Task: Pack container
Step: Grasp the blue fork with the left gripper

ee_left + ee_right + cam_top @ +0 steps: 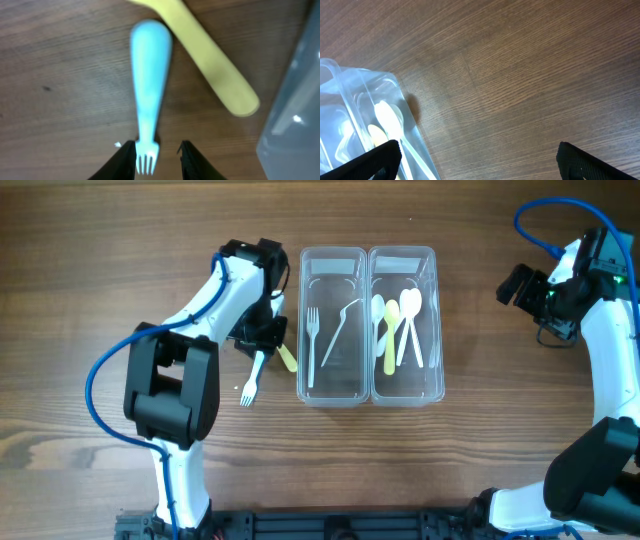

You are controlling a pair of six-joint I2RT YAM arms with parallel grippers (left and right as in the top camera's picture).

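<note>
wooden table (pixel 460 470); pale blue fork (pixel 150 75) lying flat, beside yellow handle (pixel 210 65).

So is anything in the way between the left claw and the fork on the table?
Nothing visible. The left gripper is open right over the handle of the fork. The yellow utensil lies beside the fork, toward the container, not between them.

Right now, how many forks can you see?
2: a pale blue fork on the table under the left gripper, a white fork in the left container. The clear utensil beside it is unclear.
</note>
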